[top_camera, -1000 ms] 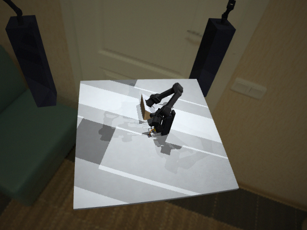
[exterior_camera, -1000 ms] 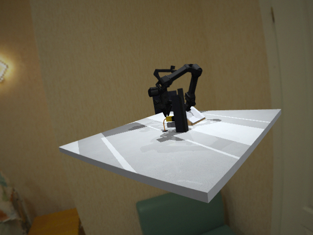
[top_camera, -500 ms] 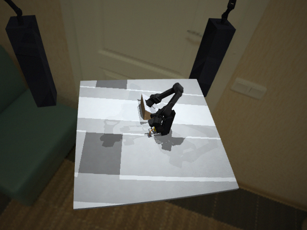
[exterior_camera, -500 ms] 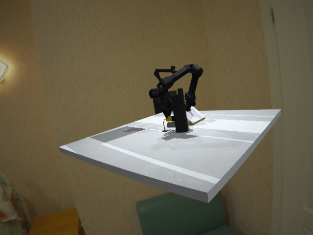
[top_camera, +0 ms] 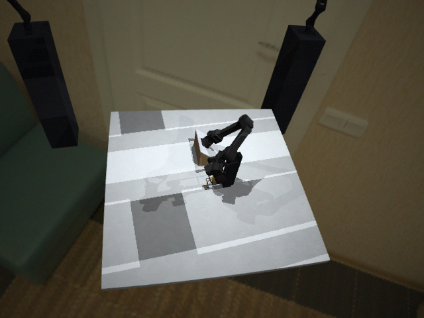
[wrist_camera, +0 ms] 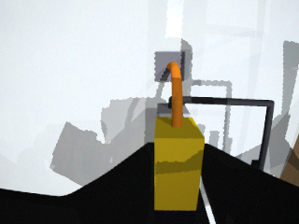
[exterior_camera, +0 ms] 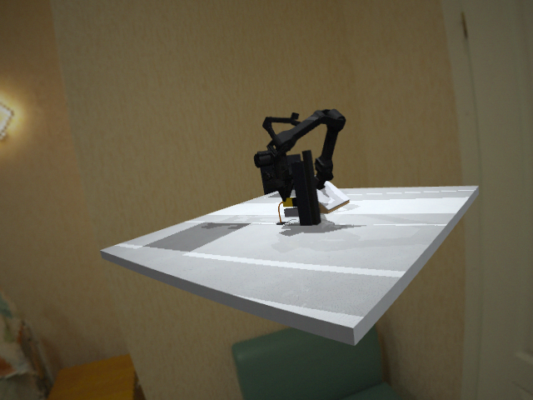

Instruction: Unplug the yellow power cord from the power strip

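The yellow plug (wrist_camera: pixel 177 173) (exterior_camera: pixel 287 202) (top_camera: pixel 213 178) is a block, standing clear of the table. My gripper (wrist_camera: pixel 176 149) (exterior_camera: pixel 285 198) is shut on it, with one black finger against each side in the wrist view. The orange cord (wrist_camera: pixel 177 95) (exterior_camera: pixel 278 212) (top_camera: pixel 207 182) runs from the plug's far end and bends down to a small grey square (wrist_camera: pixel 163 58) on the table. A dark block (wrist_camera: pixel 175 217) shows at the plug's near end and may be the power strip. The joint between them is hidden, so I cannot tell whether the plug is seated.
A thin dark rod frame (wrist_camera: pixel 270 133) stands right of the plug in the wrist view. A tilted white-faced board with brown sides (top_camera: pixel 197 150) (exterior_camera: pixel 333 197) stands beside the arm. A tall black post (exterior_camera: pixel 309 193) is close beside the plug. All stand on the pale table (top_camera: pixel 239 218) (exterior_camera: pixel 280 284).
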Action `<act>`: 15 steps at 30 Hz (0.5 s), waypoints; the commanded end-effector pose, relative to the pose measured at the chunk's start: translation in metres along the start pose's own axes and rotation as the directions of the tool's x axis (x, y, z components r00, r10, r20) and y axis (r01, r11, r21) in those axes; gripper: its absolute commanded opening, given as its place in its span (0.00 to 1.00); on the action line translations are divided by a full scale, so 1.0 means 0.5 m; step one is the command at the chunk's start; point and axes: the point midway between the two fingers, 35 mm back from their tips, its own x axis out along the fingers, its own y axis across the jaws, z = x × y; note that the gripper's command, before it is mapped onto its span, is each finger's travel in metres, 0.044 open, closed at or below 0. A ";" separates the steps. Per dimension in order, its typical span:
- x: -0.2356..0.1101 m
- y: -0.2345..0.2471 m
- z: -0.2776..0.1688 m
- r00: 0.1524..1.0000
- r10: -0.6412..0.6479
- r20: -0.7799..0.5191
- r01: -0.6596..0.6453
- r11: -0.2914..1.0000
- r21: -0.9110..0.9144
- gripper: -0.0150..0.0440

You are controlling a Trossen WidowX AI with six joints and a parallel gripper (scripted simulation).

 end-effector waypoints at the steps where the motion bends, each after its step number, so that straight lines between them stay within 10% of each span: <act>1: -0.001 0.001 0.001 1.000 0.002 -0.001 -0.002 1.000 -0.003 0.25; 15: -0.003 0.005 0.042 1.000 0.002 0.001 -0.002 1.000 -0.001 0.25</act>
